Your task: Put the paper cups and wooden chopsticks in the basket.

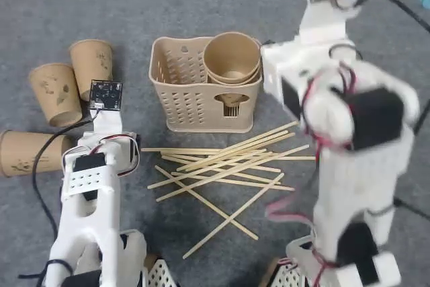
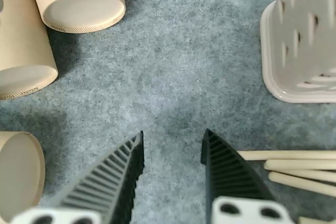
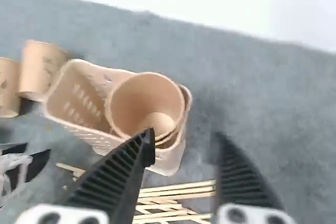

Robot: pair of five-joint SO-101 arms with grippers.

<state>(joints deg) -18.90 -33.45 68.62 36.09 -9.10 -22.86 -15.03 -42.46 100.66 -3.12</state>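
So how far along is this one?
Done: stacked cups sit in the basket. In hand: nothing; the left gripper and right gripper are open, empty. Left: three loose cups on the mat, and the chopsticks scattered before the basket.

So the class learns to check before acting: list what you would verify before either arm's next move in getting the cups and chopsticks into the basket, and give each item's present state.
1. Left gripper open and empty: ok, it is over bare carpet.
2. Right gripper open and empty: ok, the basket is ahead of it.
3. Room in the basket: ok, there is free space beside the stacked cups.
4. All cups inside: not ok, three loose cups sit left of the basket in the high view.
5. Chopsticks inside: not ok, they lie crossed on the carpet in front of the basket.
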